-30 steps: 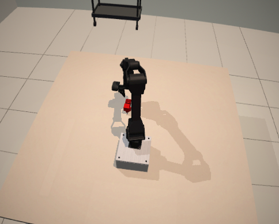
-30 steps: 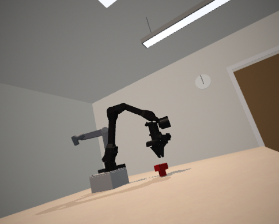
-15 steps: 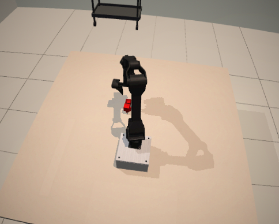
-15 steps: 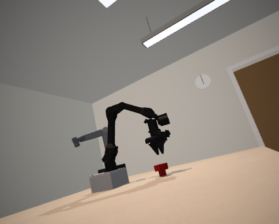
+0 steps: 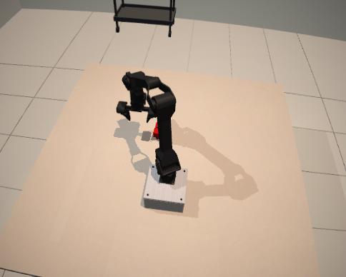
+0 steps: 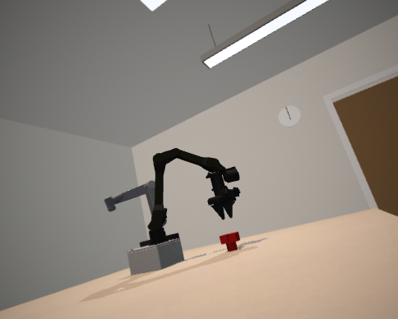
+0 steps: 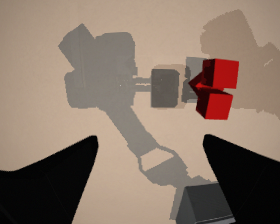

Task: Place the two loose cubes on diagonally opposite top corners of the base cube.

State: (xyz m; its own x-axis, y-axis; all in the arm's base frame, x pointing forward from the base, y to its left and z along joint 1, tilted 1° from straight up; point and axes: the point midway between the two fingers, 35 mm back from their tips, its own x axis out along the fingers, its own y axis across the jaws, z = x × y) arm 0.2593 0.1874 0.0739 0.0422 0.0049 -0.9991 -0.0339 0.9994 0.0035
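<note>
Two loose red cubes sit on top of the red base cube (image 6: pixel 232 246) (image 7: pixel 197 84), side by side and offset from each other. One cube (image 7: pixel 222 73) is upper in the wrist view and the other cube (image 7: pixel 214 105) is lower, with a thin gap seeming to show between them. Both look level in the exterior view, where their sides overhang the narrower base cube. In the top view the arm hides part of the stack. My gripper (image 5: pixel 139 120) (image 6: pixel 227 218) (image 7: pixel 151 141) is open and empty, above the stack and off to its left in the wrist view, touching nothing.
The arm's metal mounting block (image 5: pixel 164 189) (image 6: pixel 144 260) stands near the stack; its dark corner shows at the bottom of the wrist view. Arm shadows fall across the table (image 5: pixel 89 221). A black cart (image 5: pixel 144 14) stands on the floor beyond the table.
</note>
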